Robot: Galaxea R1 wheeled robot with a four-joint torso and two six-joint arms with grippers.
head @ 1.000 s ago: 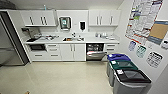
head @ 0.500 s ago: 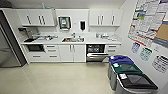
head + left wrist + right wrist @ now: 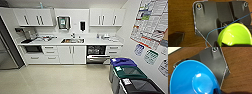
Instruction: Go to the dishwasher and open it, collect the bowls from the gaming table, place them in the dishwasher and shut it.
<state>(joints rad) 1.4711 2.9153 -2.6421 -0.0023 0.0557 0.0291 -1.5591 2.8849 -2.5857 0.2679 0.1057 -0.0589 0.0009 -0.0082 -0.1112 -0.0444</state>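
The dishwasher [image 3: 97, 58] is built into the white kitchen unit right of the sink, its steel door partly lowered over a dark interior with racks. In the left wrist view a lime-green bowl [image 3: 234, 35] sits close to the camera, and my left gripper [image 3: 218, 44] is shut on its rim. In the right wrist view a blue bowl [image 3: 193, 79] is held the same way by my right gripper [image 3: 218, 91]. The gaming table is out of view.
Three lidded waste bins [image 3: 127, 73] stand along the right wall, close to the dishwasher. A sink [image 3: 72, 40] and countertop clutter lie above the cabinets. A tall steel fridge [image 3: 7, 50] is at the left. Pale floor [image 3: 57, 80] stretches ahead.
The whole head view has shifted slightly, so the camera moved. Nothing in the kitchen has moved.
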